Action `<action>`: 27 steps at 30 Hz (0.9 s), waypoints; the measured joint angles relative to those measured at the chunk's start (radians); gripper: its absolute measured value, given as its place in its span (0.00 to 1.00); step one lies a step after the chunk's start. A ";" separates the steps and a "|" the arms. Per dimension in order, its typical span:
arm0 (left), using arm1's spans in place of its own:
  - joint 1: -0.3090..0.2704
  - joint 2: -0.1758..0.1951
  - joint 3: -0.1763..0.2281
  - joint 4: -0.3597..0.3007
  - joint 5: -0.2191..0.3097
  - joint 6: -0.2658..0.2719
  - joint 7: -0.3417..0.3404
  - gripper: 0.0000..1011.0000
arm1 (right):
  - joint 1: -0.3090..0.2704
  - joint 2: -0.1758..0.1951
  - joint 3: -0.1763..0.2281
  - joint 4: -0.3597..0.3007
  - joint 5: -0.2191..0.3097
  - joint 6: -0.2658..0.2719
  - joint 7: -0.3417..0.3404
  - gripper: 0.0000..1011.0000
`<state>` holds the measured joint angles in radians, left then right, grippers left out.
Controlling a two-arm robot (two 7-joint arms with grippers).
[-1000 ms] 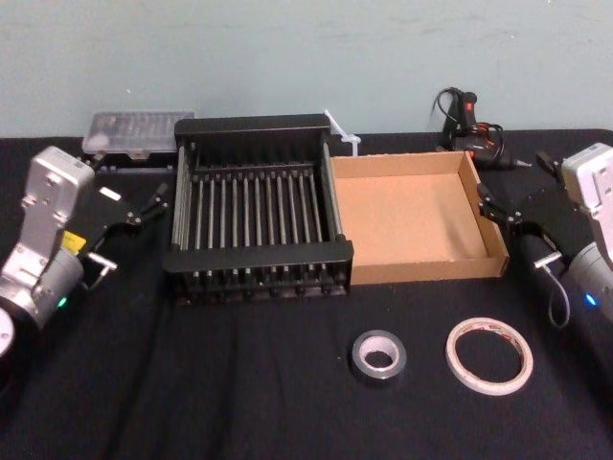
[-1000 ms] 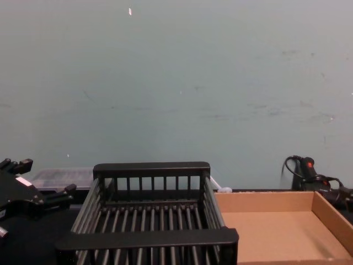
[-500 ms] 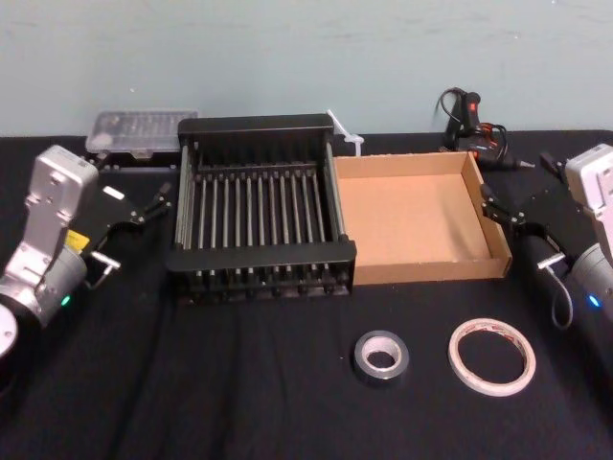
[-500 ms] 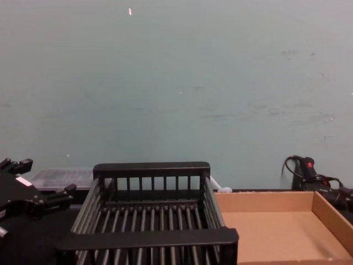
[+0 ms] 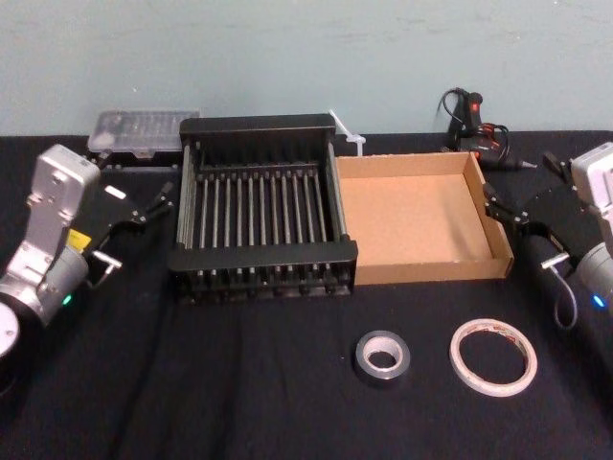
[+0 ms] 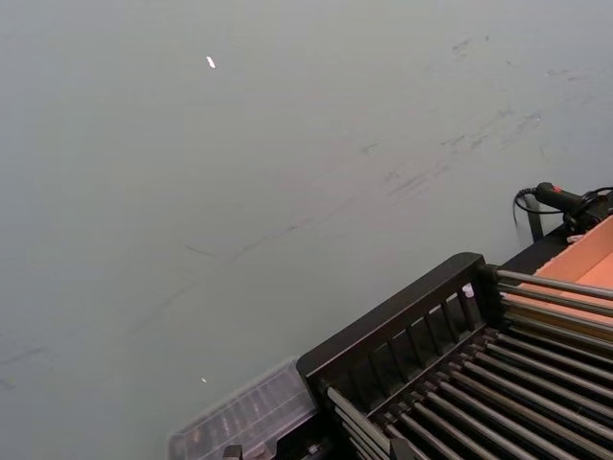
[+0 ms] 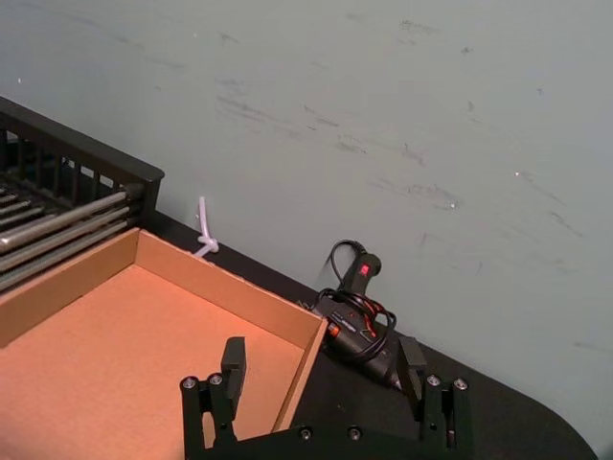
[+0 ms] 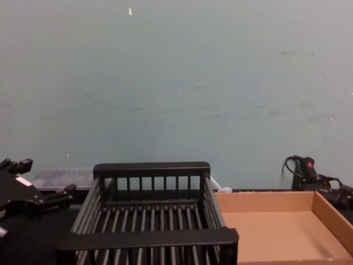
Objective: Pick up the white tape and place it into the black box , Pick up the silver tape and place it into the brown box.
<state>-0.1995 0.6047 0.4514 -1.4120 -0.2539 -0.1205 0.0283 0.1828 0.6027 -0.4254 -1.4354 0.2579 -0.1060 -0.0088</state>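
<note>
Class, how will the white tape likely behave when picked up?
The white tape lies flat, so it probably won't roll unless tipped on edge. Its thin, wide ring looks light and may flex if squeezed.

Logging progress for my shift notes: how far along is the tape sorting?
Done: nothing; the black slatted crate and tan cardboard tray are empty. In hand: nothing; the left tool and right tool sit open off to either side. Left: both the white tape ring and grey tape roll, lying on the black cloth.
</note>
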 joint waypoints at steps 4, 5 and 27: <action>0.000 0.000 0.000 0.000 0.000 0.000 0.000 0.99 | -0.031 0.015 0.027 -0.054 0.025 0.034 0.018 0.99; 0.000 0.000 0.000 0.000 0.000 0.000 0.000 0.99 | -0.038 0.019 0.032 -0.065 0.030 0.040 0.020 0.99; 0.000 0.000 0.000 0.000 0.000 0.000 0.000 0.99 | -0.332 0.164 0.207 -0.391 0.162 0.216 0.099 0.99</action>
<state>-0.1996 0.6047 0.4514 -1.4120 -0.2539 -0.1205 0.0282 -0.1489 0.7665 -0.2186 -1.8265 0.4202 0.1097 0.0897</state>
